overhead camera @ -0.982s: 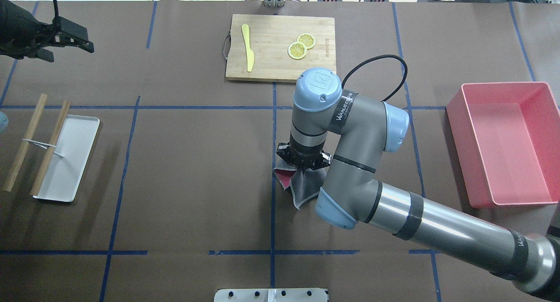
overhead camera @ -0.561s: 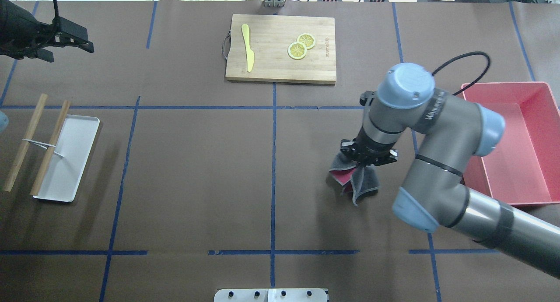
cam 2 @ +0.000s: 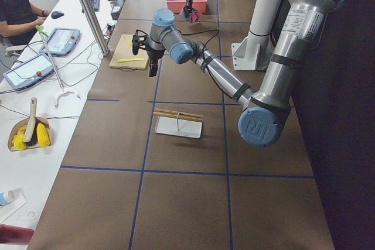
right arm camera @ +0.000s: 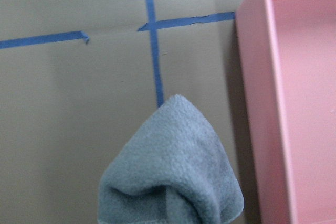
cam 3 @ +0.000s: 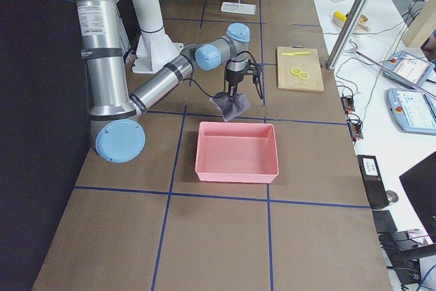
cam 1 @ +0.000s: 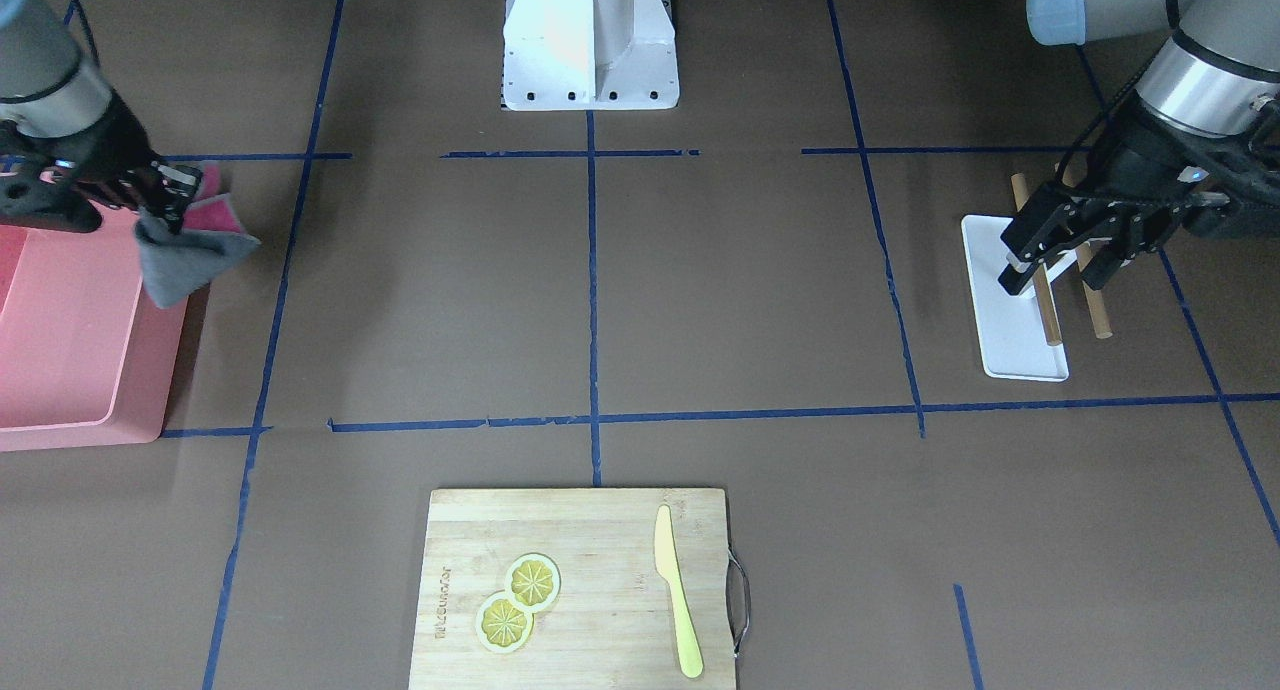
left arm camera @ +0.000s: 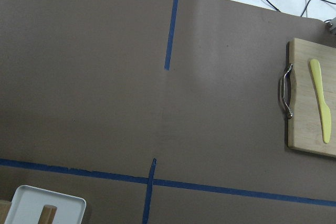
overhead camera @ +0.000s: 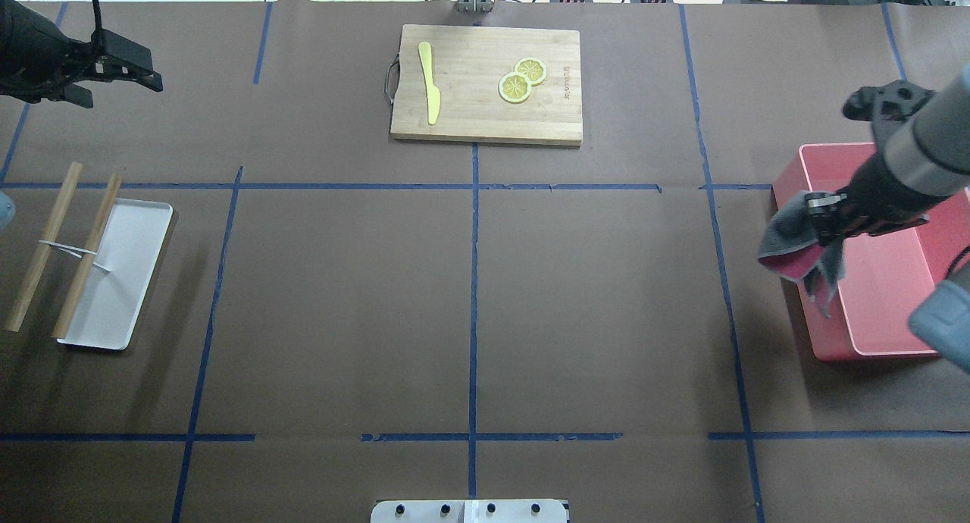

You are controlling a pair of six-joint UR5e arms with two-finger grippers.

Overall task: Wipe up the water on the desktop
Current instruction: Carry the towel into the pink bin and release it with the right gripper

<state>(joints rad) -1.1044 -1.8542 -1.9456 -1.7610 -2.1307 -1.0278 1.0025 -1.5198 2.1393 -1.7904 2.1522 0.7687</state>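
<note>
The desktop point(overhead camera: 341, 295) is dark brown with blue tape lines; I see no water on it. My right gripper point(overhead camera: 830, 220) is shut on a grey and magenta cloth point(overhead camera: 786, 239) and holds it in the air over the left wall of the pink bin point(overhead camera: 887, 280). The cloth also shows in the front view point(cam 1: 185, 250), hanging from the gripper point(cam 1: 150, 195), and in the right wrist view point(right arm camera: 173, 177). My left gripper point(overhead camera: 114, 72) is open and empty at the far left; in the front view point(cam 1: 1055, 270) it hovers above the white tray.
A bamboo cutting board point(overhead camera: 485, 83) with a yellow knife point(overhead camera: 430, 83) and two lemon slices point(overhead camera: 521, 79) lies at the back middle. A white tray point(overhead camera: 117, 273) with two wooden sticks point(overhead camera: 45, 242) lies at the left. The pink bin stands at the right edge.
My right arm has swung from the middle of the desktop to the right, carrying the cloth off the surface to the pink bin's edge. The left arm has not moved.
</note>
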